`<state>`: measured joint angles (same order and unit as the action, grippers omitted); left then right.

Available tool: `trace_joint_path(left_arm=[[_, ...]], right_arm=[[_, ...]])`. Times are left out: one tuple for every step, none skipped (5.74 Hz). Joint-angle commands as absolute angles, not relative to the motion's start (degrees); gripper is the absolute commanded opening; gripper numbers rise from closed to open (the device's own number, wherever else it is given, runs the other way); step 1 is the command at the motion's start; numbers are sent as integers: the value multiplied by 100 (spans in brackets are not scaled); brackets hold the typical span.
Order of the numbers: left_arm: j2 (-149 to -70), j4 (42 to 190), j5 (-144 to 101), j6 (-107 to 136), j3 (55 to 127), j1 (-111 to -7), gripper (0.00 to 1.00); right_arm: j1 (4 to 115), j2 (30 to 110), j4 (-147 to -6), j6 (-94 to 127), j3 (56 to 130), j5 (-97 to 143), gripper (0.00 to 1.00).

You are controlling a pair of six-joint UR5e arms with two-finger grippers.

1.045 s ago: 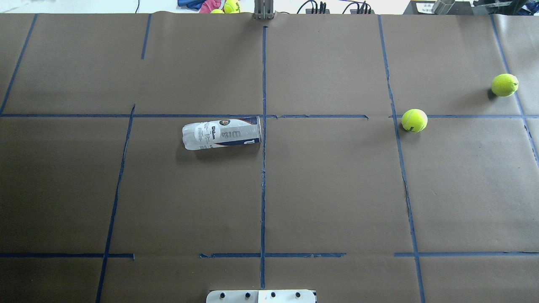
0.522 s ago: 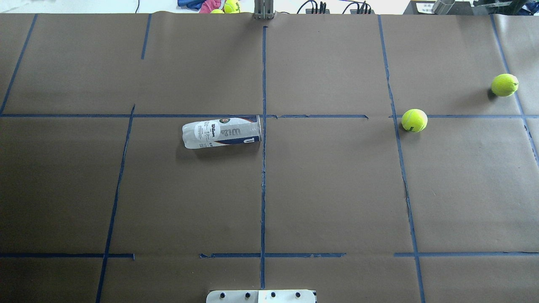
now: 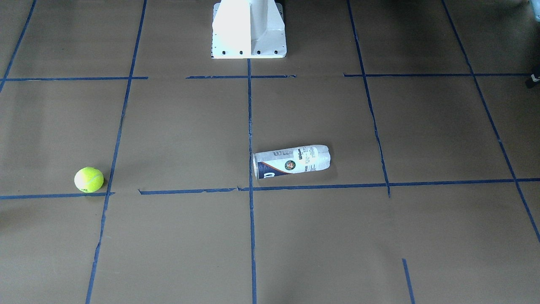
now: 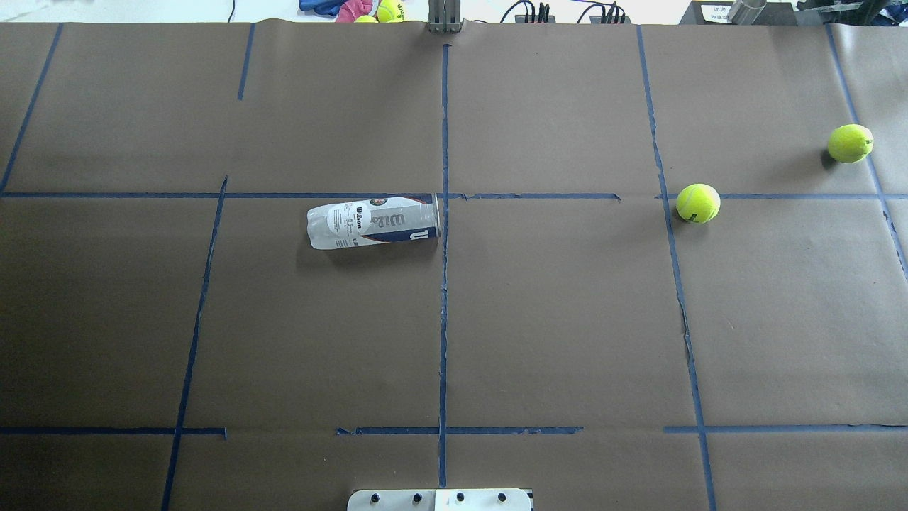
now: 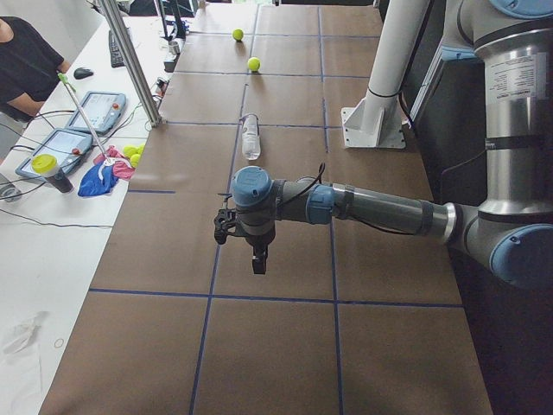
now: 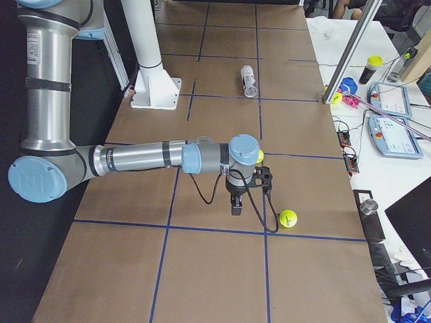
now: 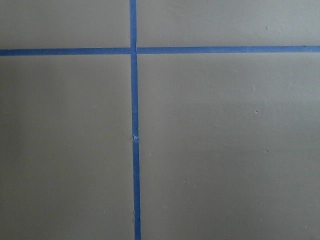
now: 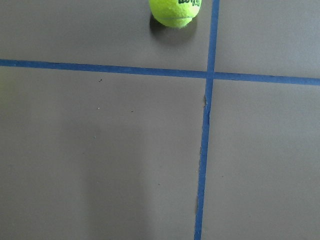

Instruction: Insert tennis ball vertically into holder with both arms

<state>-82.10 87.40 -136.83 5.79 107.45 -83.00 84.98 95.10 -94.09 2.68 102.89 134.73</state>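
Two moves seemed due: left gripper [image 5: 259, 262] standing the toppled tennis-ball can [image 4: 374, 222] rim-up, right gripper [image 6: 236, 207] fetching the nearer tennis ball [image 4: 698, 203]; either's opening could not be told.

Brown table [image 4: 567, 319], blue tape grid [image 4: 443, 319]
A neon yellow-green tennis ball [image 4: 698, 203] is seen near the black right gripper [image 6: 236, 208]; the holder [image 4: 374, 222] is labelled white and navy.

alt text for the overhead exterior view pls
A clear plastic tennis-ball can with a white-and-navy label lies on its side on a brown table gridded with blue tape. One fuzzy yellow-green tennis ball rests to its right, a second ball farther right.
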Motion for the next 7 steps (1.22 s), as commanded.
trace_joint_path(left_arm=[[-8340, 10047, -13694, 633, 10697, -7128, 100], [-8837, 10272, -13685, 615, 10766, -6876, 100], [-9216, 10422, -13719, 633, 11054, -6525, 100], [-9698, 10389, -13676, 633, 11292, -5999, 100], [-10443, 10354, -13650, 624, 11294, -5524, 100], [-10894, 10354, -13528, 624, 11207, -5076, 100], [-11194, 10354, -12752, 598, 11215, -4723, 100]], right_arm=[[8499, 9510, -9413, 264, 10292, 13474, 100], [8499, 9510, -9404, 264, 10292, 13474, 100], [8499, 9510, -9413, 272, 10301, 13474, 100], [8499, 9510, -9413, 272, 10301, 13474, 100], [8499, 9510, -9404, 272, 10301, 13474, 100], [8499, 9475, -9413, 272, 10301, 13474, 100], [8499, 9475, -9413, 281, 10301, 13474, 100]])
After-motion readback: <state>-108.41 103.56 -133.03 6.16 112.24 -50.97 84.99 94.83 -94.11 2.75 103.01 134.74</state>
